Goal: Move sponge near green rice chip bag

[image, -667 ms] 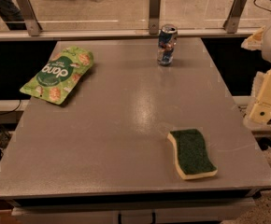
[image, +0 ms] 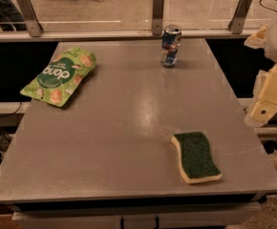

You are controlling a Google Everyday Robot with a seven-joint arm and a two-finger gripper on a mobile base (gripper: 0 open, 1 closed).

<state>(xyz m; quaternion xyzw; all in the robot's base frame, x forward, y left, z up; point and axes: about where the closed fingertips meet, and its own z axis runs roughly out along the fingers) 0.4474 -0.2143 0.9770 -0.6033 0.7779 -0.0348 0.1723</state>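
Observation:
The sponge (image: pixel 196 156) lies flat on the grey table (image: pixel 119 128), near the front right, dark green scrub face up over a pale yellow foam layer. The green rice chip bag (image: pixel 60 76) lies flat at the table's far left, with white "dang" lettering. My gripper (image: pixel 268 99) shows as a cream-coloured part at the right edge of the view, beyond the table's right side and above and to the right of the sponge. It touches nothing.
A blue drink can (image: pixel 170 45) stands upright at the back of the table, right of centre. A low rail with metal posts (image: pixel 158 6) runs behind the table. The table's right edge lies between the sponge and my arm.

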